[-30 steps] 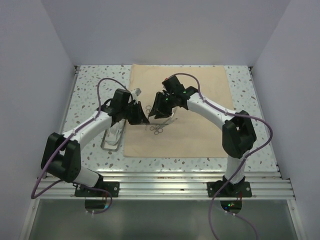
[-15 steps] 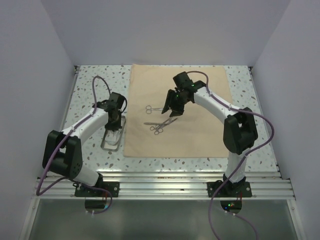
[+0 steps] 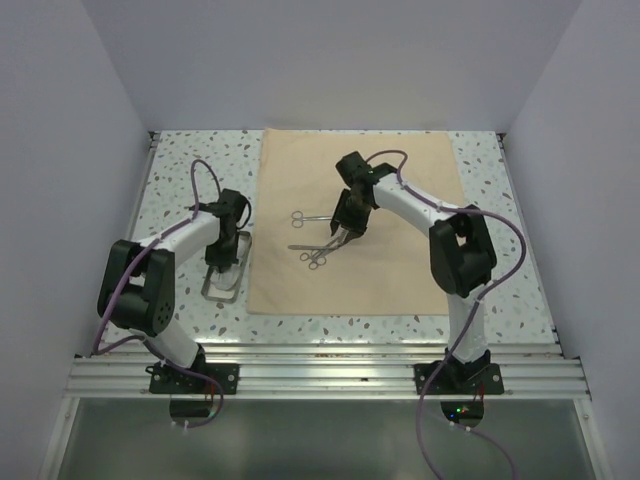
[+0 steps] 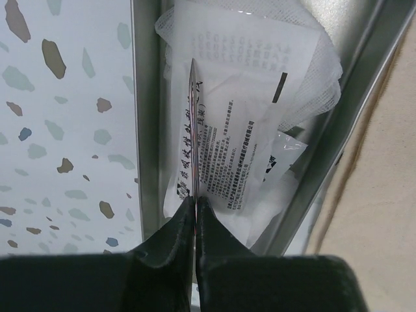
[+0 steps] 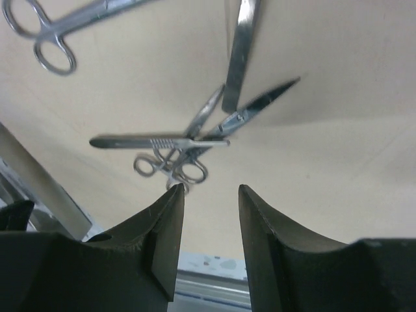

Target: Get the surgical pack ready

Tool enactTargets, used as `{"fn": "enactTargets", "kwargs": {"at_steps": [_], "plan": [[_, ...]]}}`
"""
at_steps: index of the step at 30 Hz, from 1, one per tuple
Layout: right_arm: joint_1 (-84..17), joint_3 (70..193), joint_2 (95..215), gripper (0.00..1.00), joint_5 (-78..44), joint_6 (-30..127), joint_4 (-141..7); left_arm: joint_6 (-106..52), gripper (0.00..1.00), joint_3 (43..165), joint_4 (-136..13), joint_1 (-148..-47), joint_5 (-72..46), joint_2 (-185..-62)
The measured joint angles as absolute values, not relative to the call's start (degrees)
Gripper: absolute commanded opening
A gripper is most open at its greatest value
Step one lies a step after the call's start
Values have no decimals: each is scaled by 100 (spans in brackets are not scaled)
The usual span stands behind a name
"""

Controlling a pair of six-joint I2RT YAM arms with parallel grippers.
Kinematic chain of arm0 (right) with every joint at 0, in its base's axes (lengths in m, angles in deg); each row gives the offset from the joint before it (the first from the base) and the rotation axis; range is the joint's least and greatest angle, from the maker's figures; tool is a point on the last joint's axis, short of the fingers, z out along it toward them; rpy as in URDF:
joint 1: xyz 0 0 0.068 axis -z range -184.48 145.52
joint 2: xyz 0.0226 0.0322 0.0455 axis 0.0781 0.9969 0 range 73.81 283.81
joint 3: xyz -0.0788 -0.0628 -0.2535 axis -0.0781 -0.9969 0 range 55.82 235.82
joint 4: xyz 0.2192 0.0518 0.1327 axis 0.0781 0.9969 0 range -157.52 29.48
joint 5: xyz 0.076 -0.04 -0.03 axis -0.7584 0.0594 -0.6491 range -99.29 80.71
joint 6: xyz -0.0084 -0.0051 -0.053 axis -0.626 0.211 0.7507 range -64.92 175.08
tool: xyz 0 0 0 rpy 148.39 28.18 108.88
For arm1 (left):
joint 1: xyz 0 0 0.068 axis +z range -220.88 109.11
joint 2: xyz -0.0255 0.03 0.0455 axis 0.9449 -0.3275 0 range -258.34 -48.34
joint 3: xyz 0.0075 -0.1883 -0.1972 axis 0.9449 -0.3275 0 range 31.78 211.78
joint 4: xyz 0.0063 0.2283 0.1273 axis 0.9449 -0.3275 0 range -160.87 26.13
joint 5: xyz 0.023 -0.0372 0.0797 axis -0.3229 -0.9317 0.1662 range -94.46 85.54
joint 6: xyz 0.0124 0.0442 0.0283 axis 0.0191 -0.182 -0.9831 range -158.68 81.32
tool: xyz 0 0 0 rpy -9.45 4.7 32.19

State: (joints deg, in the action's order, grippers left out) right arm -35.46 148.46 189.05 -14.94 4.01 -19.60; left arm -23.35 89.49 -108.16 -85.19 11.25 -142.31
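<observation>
Surgical pack cloth (image 3: 400,270) lies flat on the table (image 3: 180,180), instruments (image 5: 188,140) on it for wrapping, we judge; right gripper (image 5: 209,192) jaws hang apart above them, left gripper (image 4: 195,203) jaws are shut, empty, just above a gauze packet (image 4: 253,97) in the steel tray (image 4: 146,130).

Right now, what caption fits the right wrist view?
Right gripper open, hovering over scissors, a scalpel handle and a ring-handled clamp lying on the beige cloth.

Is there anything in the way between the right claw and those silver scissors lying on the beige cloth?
Nothing visible blocks the way. The right gripper hangs open above the silver scissors on the beige cloth, only air between. A flat steel handle does cross their shanks, though.
</observation>
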Motion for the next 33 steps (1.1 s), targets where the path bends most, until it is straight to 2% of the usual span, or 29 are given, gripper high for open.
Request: {"fn": "enactTargets", "kwargs": {"at_steps": [1,3,6,9,23,27,30,31,33], "plan": [[-3542,15071,19060,43,-1361,428,-1870,-2335,14,8949,-10816,-8519,1125,-14231],[-3542,15556,19429,42,-1114,533,-1774,-2346,19,8949,-10816,-8515,1127,-14231],[-3526,16056,19851,42,-714,751,-1717,-2342,31,8949,-10816,-8510,1121,-14231],[-3524,16308,20094,42,-360,985,-1634,-2331,38,8949,-10827,-8504,1105,-14190],[-3515,16900,20666,38,335,1381,-1509,-2215,49,8995,-10965,-8482,786,-13720],[-3515,16992,20826,33,355,1374,-1472,-2143,53,8995,-10987,-8482,718,-13643],[-3507,17055,20856,22,377,1370,-1472,-2106,53,9021,-11033,-8482,655,-13593],[-3498,17055,20859,14,379,1361,-1461,-2088,54,9056,-11074,-8482,622,-13574],[-3476,17058,20859,9,414,1313,-1431,-2064,59,9152,-11125,-8482,543,-13497]]}}
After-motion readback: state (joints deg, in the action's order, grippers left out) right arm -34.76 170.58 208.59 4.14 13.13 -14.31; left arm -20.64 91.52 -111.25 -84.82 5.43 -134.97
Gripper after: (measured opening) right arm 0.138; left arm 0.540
